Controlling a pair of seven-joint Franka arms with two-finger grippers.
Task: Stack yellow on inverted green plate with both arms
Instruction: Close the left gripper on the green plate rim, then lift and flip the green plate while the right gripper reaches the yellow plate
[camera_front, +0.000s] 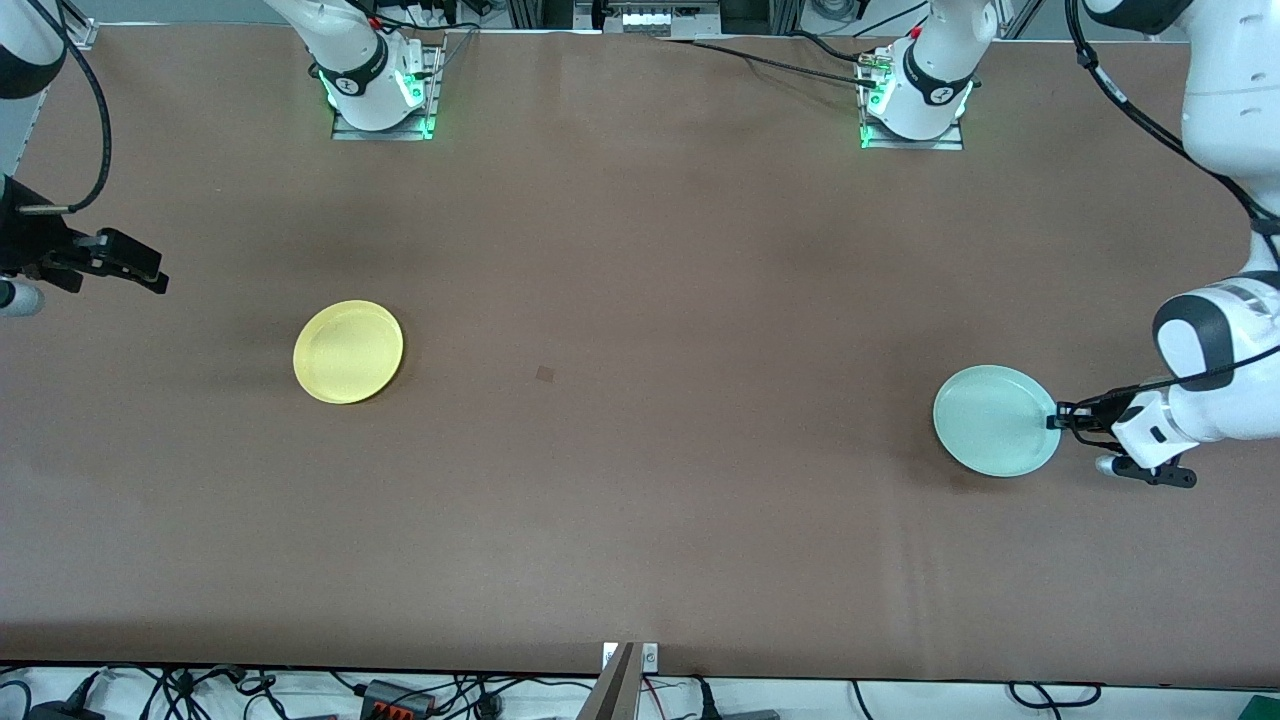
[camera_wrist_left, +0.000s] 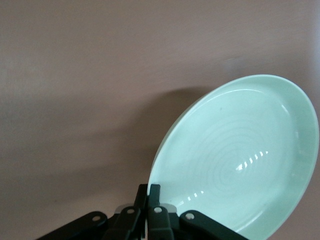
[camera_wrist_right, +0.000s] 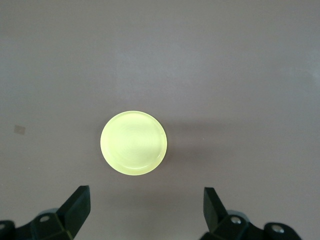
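Left gripper (camera_front: 1056, 420): sitting down at the left arm's end of the table, fingers pinched together on the rim of the green plate (camera_front: 996, 420). In the left wrist view the black fingers (camera_wrist_left: 150, 200) are squeezing the plate's edge (camera_wrist_left: 235, 160) at its lower left.

Green plate: looks like it's tilting up off the table, hollow side facing the wrist camera, with a shadow falling on the brown surface beside it. Glossy inside, faint rings showing. Can't really tell whether its opposite edge is touching the table or not.

Yellow plate (camera_front: 348, 351): lying flat on the table toward the right arm's end, rim up, nothing touching it. Well apart from the green one, and a touch farther from the front camera than it.

Right gripper (camera_front: 130, 268): hanging up in the air over the right arm's end of the table, away from the yellow plate. Fingers are spread wide; in the right wrist view the two black fingertips (camera_wrist_right: 75, 207) are standing far apart with the yellow plate (camera_wrist_right: 133, 143) showing on the table between and past them.

Table (camera_front: 640, 250): plain brown top, with a small darker square mark (camera_front: 545, 374) sitting roughly between the two plates.
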